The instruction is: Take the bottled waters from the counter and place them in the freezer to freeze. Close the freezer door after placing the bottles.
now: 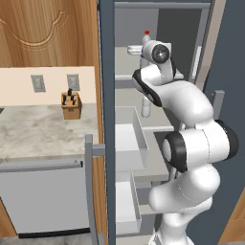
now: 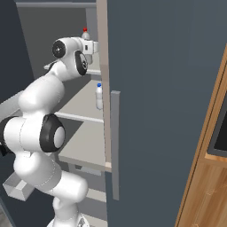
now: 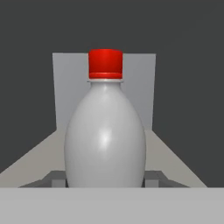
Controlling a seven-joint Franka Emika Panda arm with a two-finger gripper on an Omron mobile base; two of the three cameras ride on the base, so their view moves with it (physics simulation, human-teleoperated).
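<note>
pincer point(image 3: 105, 181) clamped on red-capped bottle point(image 3: 105, 131)

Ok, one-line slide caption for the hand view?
Tool shut on upright red-capped bottle, over a pale freezer shelf.

The red-capped bottle point(image 1: 147, 34) is mostly hidden behind the arm.

Blue-capped bottle point(image 2: 99, 96) on shelf point(image 2: 82, 104) below
</note>
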